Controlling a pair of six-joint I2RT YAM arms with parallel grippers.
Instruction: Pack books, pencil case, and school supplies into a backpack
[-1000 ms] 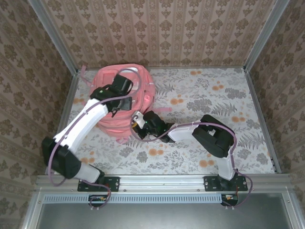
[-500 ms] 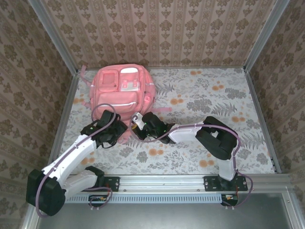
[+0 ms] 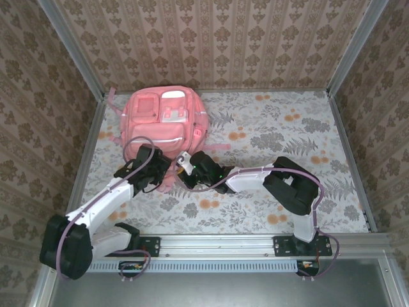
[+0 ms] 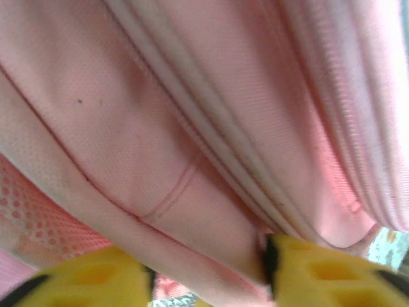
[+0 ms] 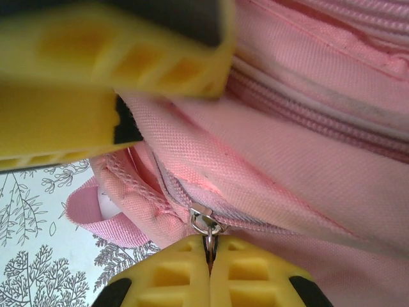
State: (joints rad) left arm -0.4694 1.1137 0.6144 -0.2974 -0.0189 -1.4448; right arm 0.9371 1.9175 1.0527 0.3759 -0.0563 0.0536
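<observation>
Backpack (image 3: 167, 125), pink woven fabric with white trim, lay far left on the floral bench (image 3: 287, 128). Right tool (image 5: 209, 259) pinched its metal zipper pull (image 5: 204, 220); left tool (image 4: 208, 272) straddled fabric, grip impossible to tell.

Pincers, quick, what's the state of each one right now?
Left pincer: straddling the backpack edge; whether it grips cannot be told.
Right pincer: closed on the zipper pull.
</observation>
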